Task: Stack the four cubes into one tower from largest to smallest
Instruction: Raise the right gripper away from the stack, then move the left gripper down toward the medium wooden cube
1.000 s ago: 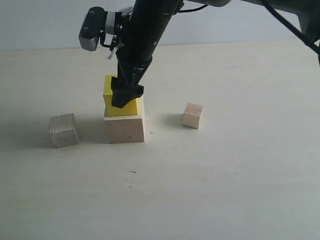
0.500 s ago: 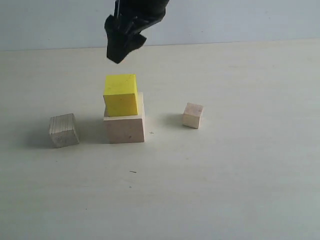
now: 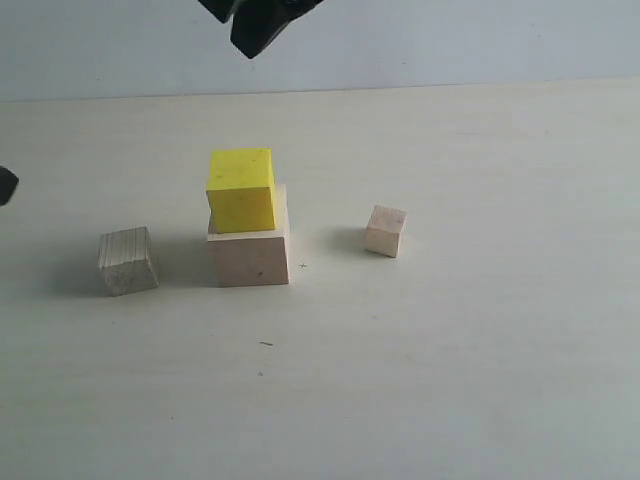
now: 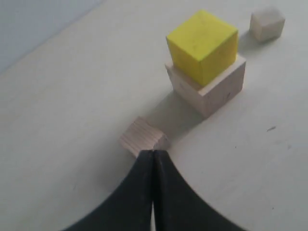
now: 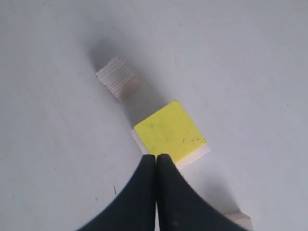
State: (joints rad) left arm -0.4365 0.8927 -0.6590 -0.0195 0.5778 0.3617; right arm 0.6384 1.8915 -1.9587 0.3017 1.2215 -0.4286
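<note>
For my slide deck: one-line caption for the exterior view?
Yellow cube on large wood cube; medium cube and small cube lie loose on the table.

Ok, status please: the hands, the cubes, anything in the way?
Both shut, empty: left hand, right hand. Stack: yellow cube on large wood cube; medium wood cube and small wood cube lie apart, unstacked. Nothing blocks them.

Exterior view crops right end effector (image 3: 253, 42); right wrist view clips small cube (image 5: 239, 222).
</note>
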